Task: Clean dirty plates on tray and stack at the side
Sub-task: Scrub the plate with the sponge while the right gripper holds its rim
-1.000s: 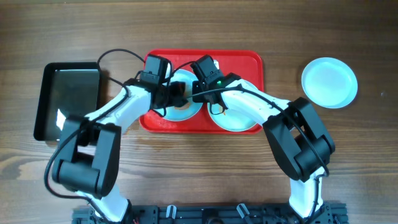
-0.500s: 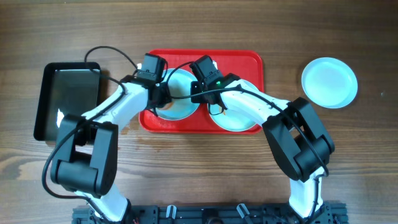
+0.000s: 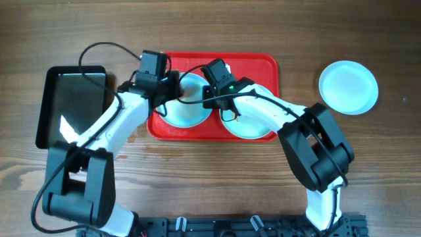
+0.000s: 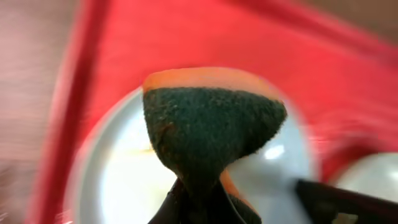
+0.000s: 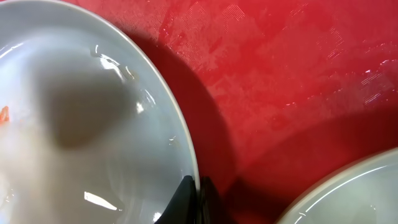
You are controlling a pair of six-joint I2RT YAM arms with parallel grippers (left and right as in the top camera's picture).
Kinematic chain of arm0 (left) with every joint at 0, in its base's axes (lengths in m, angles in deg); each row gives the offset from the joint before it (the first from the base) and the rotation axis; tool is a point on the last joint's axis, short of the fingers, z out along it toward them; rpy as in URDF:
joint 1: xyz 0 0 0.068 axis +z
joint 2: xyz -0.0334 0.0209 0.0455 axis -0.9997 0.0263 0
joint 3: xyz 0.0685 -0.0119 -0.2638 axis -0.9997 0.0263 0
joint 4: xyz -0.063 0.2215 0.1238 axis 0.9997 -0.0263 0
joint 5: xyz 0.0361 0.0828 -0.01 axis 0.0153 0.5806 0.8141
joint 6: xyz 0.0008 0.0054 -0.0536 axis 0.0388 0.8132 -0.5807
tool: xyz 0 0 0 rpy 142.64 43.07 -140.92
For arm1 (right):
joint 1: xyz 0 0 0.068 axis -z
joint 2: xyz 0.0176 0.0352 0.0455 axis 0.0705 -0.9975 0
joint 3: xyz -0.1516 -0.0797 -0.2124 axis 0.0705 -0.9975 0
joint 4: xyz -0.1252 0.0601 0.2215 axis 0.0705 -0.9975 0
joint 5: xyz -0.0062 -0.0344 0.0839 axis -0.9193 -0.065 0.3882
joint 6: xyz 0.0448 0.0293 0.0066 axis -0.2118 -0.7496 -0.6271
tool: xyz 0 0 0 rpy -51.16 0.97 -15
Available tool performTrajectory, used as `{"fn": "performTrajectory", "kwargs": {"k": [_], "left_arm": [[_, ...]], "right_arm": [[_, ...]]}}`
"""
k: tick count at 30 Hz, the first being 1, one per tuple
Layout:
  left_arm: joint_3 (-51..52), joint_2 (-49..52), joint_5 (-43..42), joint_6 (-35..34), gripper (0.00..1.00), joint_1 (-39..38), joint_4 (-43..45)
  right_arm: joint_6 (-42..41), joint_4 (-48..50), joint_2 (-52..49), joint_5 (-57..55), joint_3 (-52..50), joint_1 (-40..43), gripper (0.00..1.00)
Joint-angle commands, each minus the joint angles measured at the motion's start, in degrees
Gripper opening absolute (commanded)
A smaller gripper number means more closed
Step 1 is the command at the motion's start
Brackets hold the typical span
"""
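On the red tray (image 3: 256,66) lie two pale plates, a left one (image 3: 191,113) and a right one (image 3: 253,128). A third plate (image 3: 348,87) rests on the table to the right of the tray. My left gripper (image 3: 172,91) is shut on a green-and-orange sponge (image 4: 211,124), which hangs over the left plate (image 4: 118,180) near its upper left edge. My right gripper (image 5: 198,194) is shut on that plate's rim (image 5: 186,149). A small orange smear (image 5: 4,116) shows on this plate in the right wrist view.
A black glossy tray (image 3: 72,105) sits on the wooden table left of the red tray. The left arm's cable (image 3: 105,49) loops above it. The second plate's rim (image 5: 354,193) lies close to the right gripper.
My left arm has swung left and up, carrying the sponge from the middle of the left plate toward its upper left edge. The right arm has stayed still on the rim.
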Motion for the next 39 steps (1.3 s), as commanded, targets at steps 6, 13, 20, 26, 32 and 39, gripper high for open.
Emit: {"fn": "performTrajectory", "kwargs": {"k": [6,13,20,26,32,39], "left_arm": [[0.0,7.1,-5.9,-5.9,0.04,-3.3,7.2],[0.0,14.0,-4.2,-7.7,0.04,-3.2,9.2],[0.0,14.1,9.7,-0.2,0.04,2.2,-1.7],[0.0,12.6,11.3,1.0,0.04,6.4,-9.0],[0.0,3.3,11.5,1.0,0.04,6.7,-11.6],[0.0,-5.3,8.6,1.0,0.04,3.3,-10.2]], "right_arm": [[-0.5,-0.9,-2.3,-1.8,-1.1,0.5,0.04],[-1.0,-1.0,-2.3,-1.8,-1.1,0.5,0.04],[-0.9,-1.0,-2.3,-1.4,-1.1,0.5,0.04],[-0.9,-1.3,-2.3,-1.4,-1.1,0.5,0.04],[-0.9,-1.7,-2.3,-1.4,-1.1,0.5,0.05],[-1.1,-1.4,-2.3,-1.4,-1.1,0.5,0.04]]}}
